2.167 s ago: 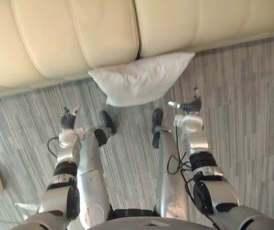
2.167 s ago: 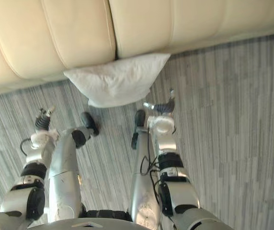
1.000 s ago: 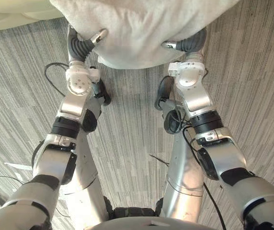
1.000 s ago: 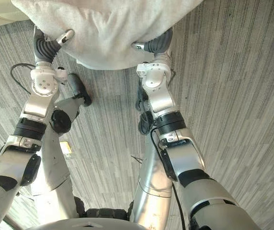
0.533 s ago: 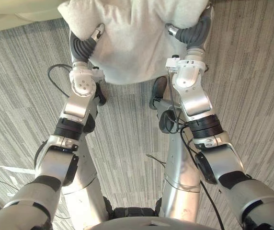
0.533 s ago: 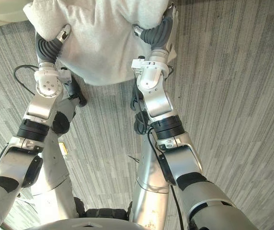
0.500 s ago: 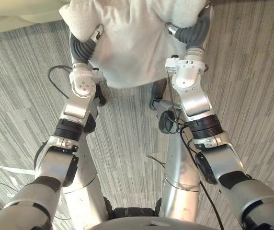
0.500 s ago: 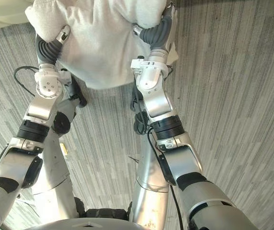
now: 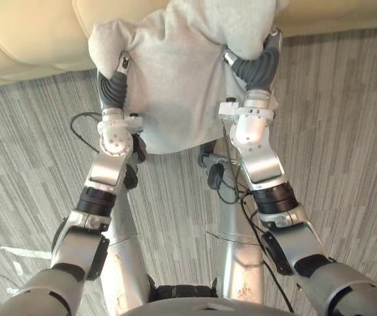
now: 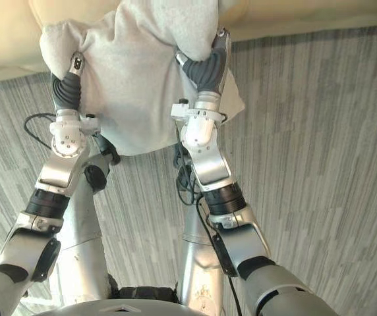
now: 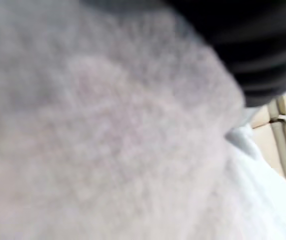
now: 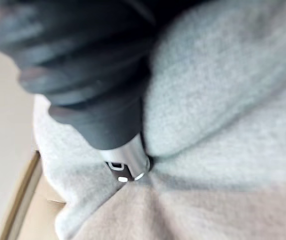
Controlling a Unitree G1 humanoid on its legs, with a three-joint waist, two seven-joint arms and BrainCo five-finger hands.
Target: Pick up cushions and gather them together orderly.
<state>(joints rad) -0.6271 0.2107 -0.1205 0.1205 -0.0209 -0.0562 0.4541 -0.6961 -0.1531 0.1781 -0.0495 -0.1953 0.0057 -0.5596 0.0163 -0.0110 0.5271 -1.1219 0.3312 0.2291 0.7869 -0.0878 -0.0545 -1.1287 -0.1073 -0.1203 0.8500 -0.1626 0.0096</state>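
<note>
One cushion (image 9: 175,92), pale grey-white with a soft, slightly fuzzy cover, is held up clear of the grey striped carpet (image 9: 347,131) in front of the cream sofa (image 9: 30,33). Its top overlaps the sofa's front edge, and whether it touches the upholstery cannot be told. Two hands attend it, one on each flank. The left hand (image 9: 113,89) is sunk into the cushion's left side near the upper corner. The right hand (image 9: 254,66) is sunk into the right side, somewhat higher, where the fabric bulges over it. Both grips are buried in the cloth, and in the wrist views the dark ribbed covers press straight into the pile. It cannot be told whether either hand is closed on the cushion or only squeezing inward against the other. The hold from opposite sides is probably chosen because a limp, bulky item offers no handle, and pressure from two sides keeps it from slipping or folding out of reach. Condition: the filling is soft, so the body dents deeply at each hand and creases run from both contact points. The lower edge sags loosely below the wrists. The upper left corner stands out as a rounded ear. No stains or tears are visible. The cushion is likely in transit toward the sofa seat.
</note>
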